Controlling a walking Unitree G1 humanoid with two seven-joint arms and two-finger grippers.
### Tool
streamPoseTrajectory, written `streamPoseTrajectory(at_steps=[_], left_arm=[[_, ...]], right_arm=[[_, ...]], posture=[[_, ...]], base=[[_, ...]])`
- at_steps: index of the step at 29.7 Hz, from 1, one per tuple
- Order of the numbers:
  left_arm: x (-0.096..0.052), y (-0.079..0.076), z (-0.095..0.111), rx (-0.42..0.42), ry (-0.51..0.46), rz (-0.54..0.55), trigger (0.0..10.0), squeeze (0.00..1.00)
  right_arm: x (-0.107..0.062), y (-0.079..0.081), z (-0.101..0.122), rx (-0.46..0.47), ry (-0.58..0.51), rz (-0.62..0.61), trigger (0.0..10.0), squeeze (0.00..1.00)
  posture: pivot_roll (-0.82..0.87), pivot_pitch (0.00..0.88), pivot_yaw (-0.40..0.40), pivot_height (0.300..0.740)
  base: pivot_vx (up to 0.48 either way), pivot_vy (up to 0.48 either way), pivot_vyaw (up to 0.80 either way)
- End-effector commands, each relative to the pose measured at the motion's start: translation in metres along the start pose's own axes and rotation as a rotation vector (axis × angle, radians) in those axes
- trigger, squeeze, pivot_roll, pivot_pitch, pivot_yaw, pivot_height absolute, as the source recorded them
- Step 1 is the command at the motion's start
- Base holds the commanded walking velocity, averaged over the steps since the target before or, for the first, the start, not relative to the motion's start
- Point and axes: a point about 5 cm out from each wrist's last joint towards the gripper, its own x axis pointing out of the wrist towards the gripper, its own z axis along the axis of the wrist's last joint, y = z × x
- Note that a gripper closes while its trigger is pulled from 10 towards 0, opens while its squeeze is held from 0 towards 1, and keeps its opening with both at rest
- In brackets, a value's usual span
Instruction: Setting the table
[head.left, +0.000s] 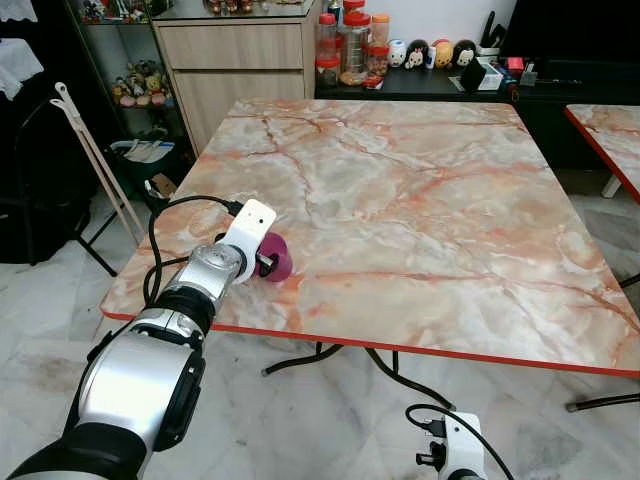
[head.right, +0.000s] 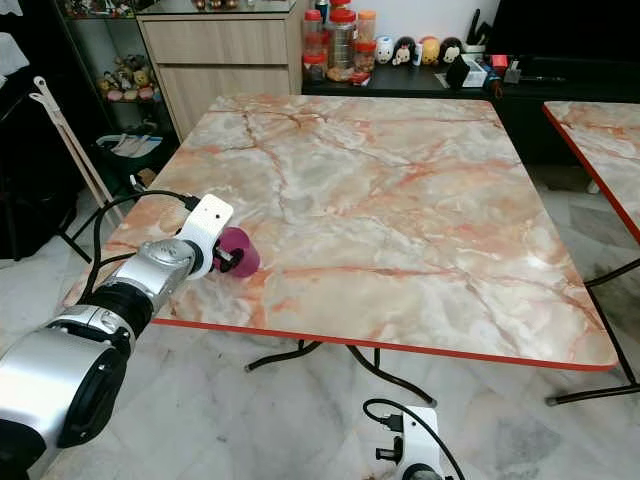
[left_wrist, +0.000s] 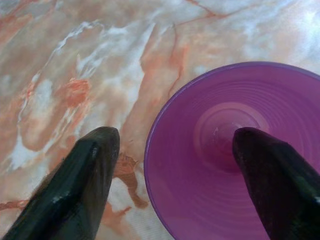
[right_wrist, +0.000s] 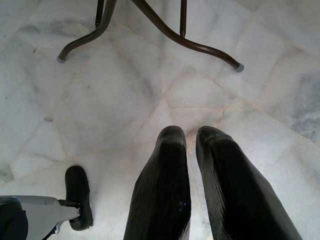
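Observation:
A purple plastic cup (head.left: 279, 257) lies on its side near the front left corner of the marble table (head.left: 430, 190). My left gripper (left_wrist: 175, 135) reaches over the table edge to the cup and is open. One finger (left_wrist: 270, 170) sits inside the cup's mouth (left_wrist: 220, 165). The other finger (left_wrist: 85, 170) stands outside the rim with a small gap to it. My right gripper (right_wrist: 190, 132) hangs low beside the table, fingers shut with nothing between them, pointing at the floor.
The table's dark curved legs (right_wrist: 165, 30) stand on the marble floor just ahead of my right arm. A second red-edged table (head.left: 610, 130) is at the right. A cabinet with jars (head.left: 350, 45) stands behind. A folding rack (head.left: 95, 160) leans at the left.

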Motion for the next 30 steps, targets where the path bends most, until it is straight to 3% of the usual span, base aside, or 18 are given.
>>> streamPoseTrajectory(at_steps=[1,30], left_arm=[[-0.001,0.003,-0.005,0.009,0.01,0.011,0.0,0.0],[-0.003,0.009,-0.014,-0.026,0.004,0.041,0.0,0.0]], right_arm=[[0.0,0.0,0.0,0.009,0.003,-0.004,10.0,0.0],[0.0,0.001,0.0,0.009,0.003,-0.005,10.0,0.0]], posture=[[-0.02,0.0,0.03,0.74],[0.0,0.0,0.023,0.74]], base=[[0.0,0.0,0.0],[0.0,0.0,0.0]])
